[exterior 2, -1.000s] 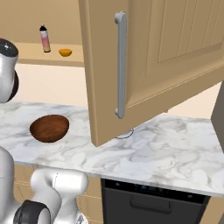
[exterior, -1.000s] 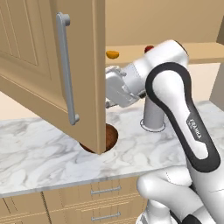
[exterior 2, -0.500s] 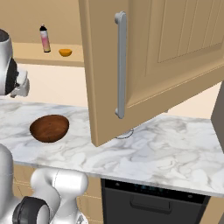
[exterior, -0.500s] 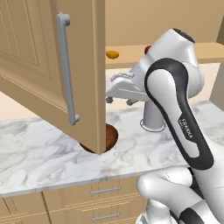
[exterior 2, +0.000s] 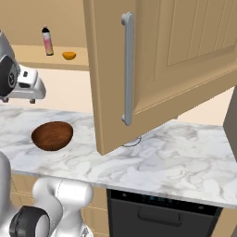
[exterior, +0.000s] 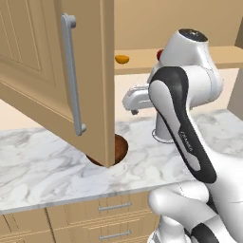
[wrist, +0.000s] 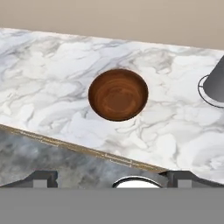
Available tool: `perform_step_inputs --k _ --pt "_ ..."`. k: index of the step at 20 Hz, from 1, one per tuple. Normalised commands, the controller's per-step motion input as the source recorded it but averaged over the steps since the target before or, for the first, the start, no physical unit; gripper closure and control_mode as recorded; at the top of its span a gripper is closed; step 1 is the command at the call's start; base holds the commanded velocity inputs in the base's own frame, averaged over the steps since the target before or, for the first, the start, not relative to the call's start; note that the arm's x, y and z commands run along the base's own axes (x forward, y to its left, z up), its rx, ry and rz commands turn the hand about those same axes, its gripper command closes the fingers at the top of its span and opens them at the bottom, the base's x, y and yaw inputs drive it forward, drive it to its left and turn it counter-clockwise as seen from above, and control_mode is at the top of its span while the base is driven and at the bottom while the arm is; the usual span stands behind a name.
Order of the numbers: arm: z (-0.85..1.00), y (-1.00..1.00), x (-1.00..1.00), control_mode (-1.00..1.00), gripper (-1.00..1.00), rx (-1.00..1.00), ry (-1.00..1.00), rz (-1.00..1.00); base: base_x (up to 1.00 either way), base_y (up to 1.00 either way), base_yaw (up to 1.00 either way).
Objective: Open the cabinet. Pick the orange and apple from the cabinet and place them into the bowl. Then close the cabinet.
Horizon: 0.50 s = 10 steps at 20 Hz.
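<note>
- Left third of the left base view: the cabinet [exterior: 52, 71] door stands swung wide open, a light tan wooden panel with a long vertical grey bar handle [exterior: 72, 76]; its lower corner hangs in front of the bowl [exterior: 118, 148], hiding most of it
- Centre of the left base view: the orange [exterior: 122, 59], small, round and bright, sits on the cabinet shelf [exterior: 137, 64] at upper centre; just right of it a sliver of the red apple [exterior: 160, 54] peeks out behind the white arm
- In the right base view the bowl [exterior 2: 52, 135] sits lower left on the counter [exterior 2: 185, 162], wide, shallow, glossy reddish-brown wood with visible grain; the counter is smooth white marble veined with grey
- A slim bottle [exterior 2: 47, 40] stands left of the orange [exterior 2: 69, 55] on the shelf, upper left of that view
- In the hand view the bowl [wrist: 118, 94] lies centre frame, empty, with a grey cone-shaped base [wrist: 216, 83] at the right edge
- The fingers [wrist: 111, 179] are spread wide apart, holding nothing
- Judgement: the step in hand is fetching the first fruit; the hand looks down at the bowl, so it should lift to shelf height, skirt the door edge, and close gently around the fruit's widest part, since a round smooth fruit can roll
</note>
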Motion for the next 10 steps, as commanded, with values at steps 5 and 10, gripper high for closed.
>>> perform_step_inputs --k 5,10 --pt "-0.03 -0.23 0.00 -1.00 -1.00 -0.09 -0.32 -0.01 0.00 0.00 0.00" --pt "0.00 -0.33 0.00 -1.00 -1.00 0.00 -0.10 0.00 0.00 0.00 0.00"
